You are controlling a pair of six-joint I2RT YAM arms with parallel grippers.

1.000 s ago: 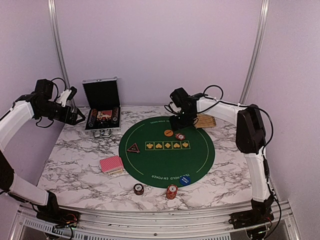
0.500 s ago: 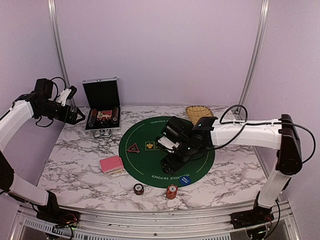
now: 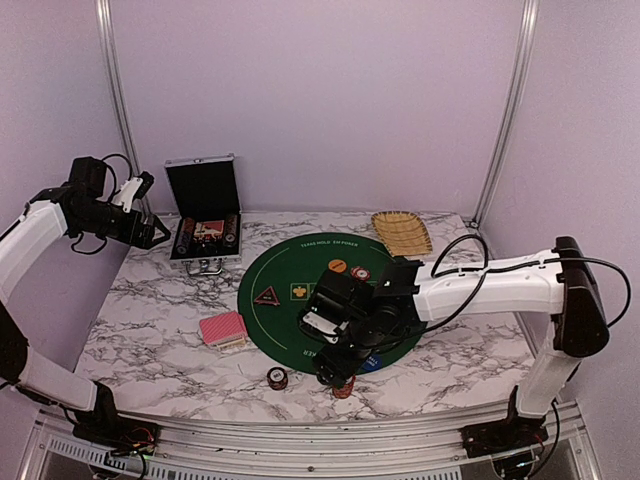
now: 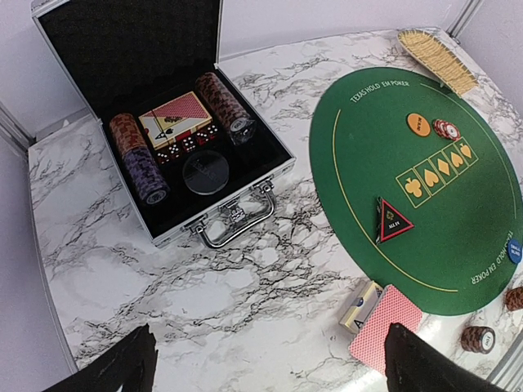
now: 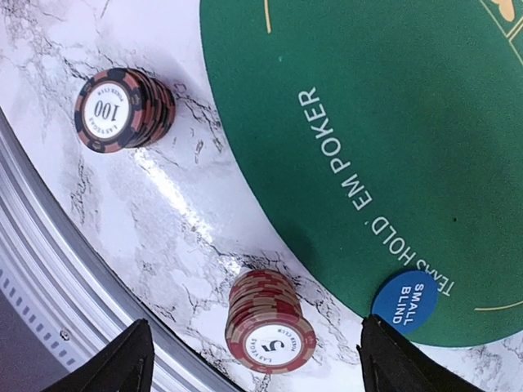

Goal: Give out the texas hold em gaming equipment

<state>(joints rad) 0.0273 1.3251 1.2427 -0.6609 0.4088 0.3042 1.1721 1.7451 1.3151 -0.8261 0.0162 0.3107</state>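
Observation:
My right gripper (image 3: 336, 366) is open and hangs over a red chip stack marked 5 (image 5: 270, 322) on the marble by the mat's near edge; the stack sits between my open fingers (image 5: 260, 359). A blue small-blind disc (image 5: 404, 298) lies on the mat edge beside it. A dark chip stack marked 100 (image 5: 122, 109) stands to the left (image 3: 277, 378). On the green mat (image 3: 300, 320) lie a black triangular marker (image 3: 266, 297), an orange disc (image 3: 337, 266) and a small chip stack (image 3: 360, 272). Red-backed cards (image 3: 223, 329) lie left of the mat. My left gripper (image 3: 150, 232) is open and empty, high over the marble (image 4: 274, 367).
An open silver case (image 3: 205, 215) with chips, cards and dice stands at the back left. A tan woven tray (image 3: 401, 231) sits at the back right. The table's metal front rail (image 5: 49, 269) runs close to the two chip stacks.
My right arm has swung from the mat's far side, across the mat, to its near edge over the red chip stack. The left arm has not moved.

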